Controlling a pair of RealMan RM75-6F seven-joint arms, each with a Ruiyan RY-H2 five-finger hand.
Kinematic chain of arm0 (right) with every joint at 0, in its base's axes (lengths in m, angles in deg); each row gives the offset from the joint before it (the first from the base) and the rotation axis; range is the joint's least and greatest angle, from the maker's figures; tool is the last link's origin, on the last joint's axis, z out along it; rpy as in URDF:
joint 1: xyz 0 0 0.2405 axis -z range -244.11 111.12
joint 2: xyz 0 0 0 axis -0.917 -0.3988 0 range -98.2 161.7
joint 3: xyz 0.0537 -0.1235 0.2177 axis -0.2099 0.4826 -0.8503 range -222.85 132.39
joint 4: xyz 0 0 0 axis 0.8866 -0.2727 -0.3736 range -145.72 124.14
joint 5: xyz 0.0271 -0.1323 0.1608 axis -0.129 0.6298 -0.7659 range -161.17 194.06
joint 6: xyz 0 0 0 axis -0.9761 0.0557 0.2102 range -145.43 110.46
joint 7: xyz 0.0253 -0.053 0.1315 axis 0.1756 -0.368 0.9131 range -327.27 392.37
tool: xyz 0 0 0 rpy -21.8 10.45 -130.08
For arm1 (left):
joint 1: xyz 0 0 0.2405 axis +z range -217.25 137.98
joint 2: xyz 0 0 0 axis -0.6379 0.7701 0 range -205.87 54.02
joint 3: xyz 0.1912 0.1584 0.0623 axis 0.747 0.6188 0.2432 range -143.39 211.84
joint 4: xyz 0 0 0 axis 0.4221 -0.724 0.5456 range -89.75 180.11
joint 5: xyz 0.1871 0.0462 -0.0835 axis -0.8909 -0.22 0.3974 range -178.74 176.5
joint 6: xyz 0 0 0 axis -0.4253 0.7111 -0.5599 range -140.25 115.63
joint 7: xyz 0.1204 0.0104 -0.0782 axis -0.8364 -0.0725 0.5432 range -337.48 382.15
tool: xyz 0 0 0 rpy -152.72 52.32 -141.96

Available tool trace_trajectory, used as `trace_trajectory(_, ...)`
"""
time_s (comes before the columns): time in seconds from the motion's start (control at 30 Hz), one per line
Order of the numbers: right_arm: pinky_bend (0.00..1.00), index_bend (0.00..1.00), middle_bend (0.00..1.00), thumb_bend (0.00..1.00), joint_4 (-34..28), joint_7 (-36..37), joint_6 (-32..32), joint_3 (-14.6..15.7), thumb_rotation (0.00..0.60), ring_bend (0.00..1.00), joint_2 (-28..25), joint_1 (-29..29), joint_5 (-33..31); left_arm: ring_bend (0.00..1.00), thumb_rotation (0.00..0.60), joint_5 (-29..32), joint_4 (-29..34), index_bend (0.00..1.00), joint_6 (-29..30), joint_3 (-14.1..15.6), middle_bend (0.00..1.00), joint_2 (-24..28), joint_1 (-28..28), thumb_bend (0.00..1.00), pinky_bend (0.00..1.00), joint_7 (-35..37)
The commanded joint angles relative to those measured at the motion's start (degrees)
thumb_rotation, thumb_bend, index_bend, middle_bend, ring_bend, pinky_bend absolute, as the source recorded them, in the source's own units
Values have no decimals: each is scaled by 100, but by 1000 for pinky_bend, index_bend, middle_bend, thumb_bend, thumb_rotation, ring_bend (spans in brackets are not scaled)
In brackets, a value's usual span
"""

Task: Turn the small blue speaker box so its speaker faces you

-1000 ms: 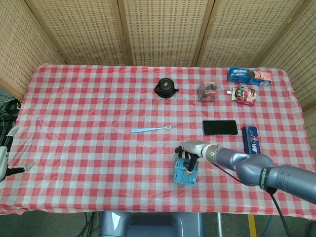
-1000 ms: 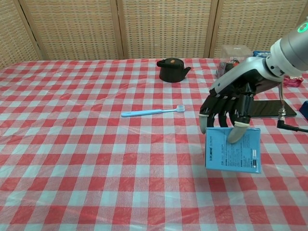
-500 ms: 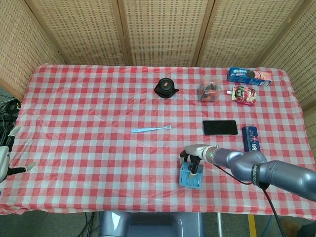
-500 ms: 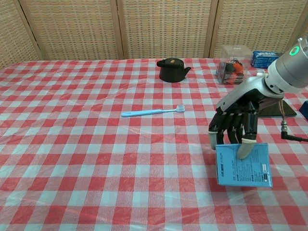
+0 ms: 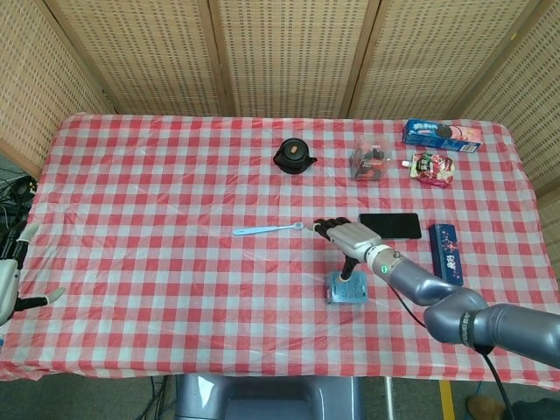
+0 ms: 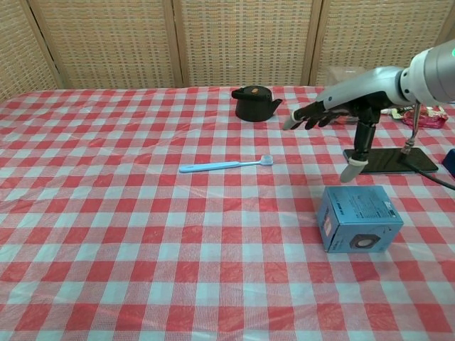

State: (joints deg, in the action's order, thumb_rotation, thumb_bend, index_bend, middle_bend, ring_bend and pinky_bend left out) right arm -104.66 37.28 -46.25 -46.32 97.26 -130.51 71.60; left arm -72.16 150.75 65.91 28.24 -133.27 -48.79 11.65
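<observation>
Right hand (image 6: 340,112) hovers above the table with fingers spread wide and nothing in it, clear of the blue speaker box (image 6: 357,218). That box rests on the checked tablecloth (image 6: 106,177) just below the hand, its round speaker grille showing on the near face, with a black phone (image 6: 394,160) behind it and a blue toothbrush (image 6: 225,165) well to the left.

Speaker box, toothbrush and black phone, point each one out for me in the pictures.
Speaker box (image 6: 357,226): chest view, on its front face near the round speaker.
Toothbrush (image 6: 224,165): chest view, on the middle of its handle.
Phone (image 5: 390,225): head view, on the middle of its screen.
</observation>
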Motion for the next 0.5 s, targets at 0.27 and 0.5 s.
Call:
trace_trajectory(0.27,0,100,32,91,-1057,-1755,-2124,437,600,0,141,1036,797,0,600,-45,11,0,36,24,0,16,16,0,0,33)
trace_trajectory(0.5,54,138,85,56,-1024,-3025,-3069,659,600,16,782,1571,776,0,600,-62,9,0,25,39,0,16,9,0,0,36)
